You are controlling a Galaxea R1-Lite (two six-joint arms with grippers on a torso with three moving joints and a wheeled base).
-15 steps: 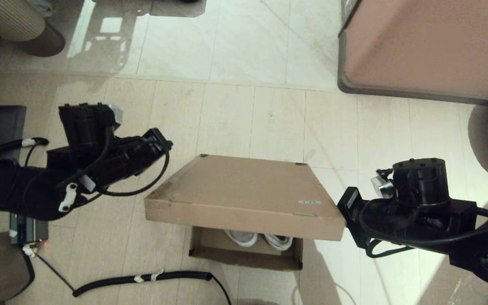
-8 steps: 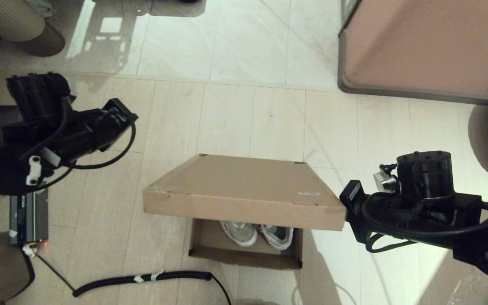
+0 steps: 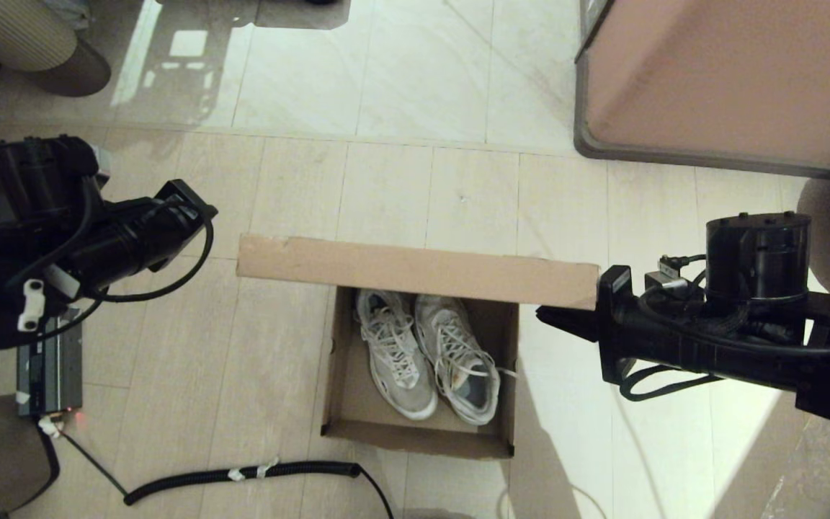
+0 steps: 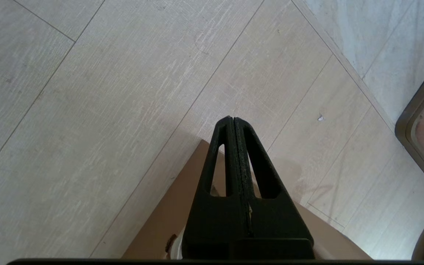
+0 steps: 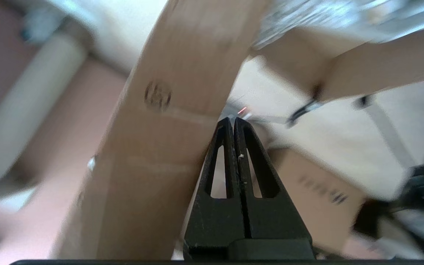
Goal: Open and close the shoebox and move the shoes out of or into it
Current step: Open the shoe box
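Observation:
The brown shoebox (image 3: pixel 415 436) lies on the floor with its hinged lid (image 3: pixel 415 270) raised about upright, seen edge-on. Both white sneakers (image 3: pixel 422 353) lie side by side inside the base. My right gripper (image 3: pixel 541 313) is shut and empty, its tip against the lid's right end. In the right wrist view the shut gripper (image 5: pixel 233 119) lies along the lid's cardboard (image 5: pixel 160 147). My left gripper (image 3: pixel 195 205) hovers left of the box, clear of it. The left wrist view shows the left gripper (image 4: pixel 233 118) shut and empty above a lid corner (image 4: pixel 160 221).
A large pinkish-brown block (image 3: pixel 717 79) with a dark rim stands at the back right. A black corrugated cable (image 3: pixel 242 474) runs along the floor in front of the box. A small device with a red light (image 3: pixel 47 375) sits at the left.
The lid swung from half-raised to about upright, with my right gripper rising beside its right end. The sneakers now show in full. My left arm drew back to the left.

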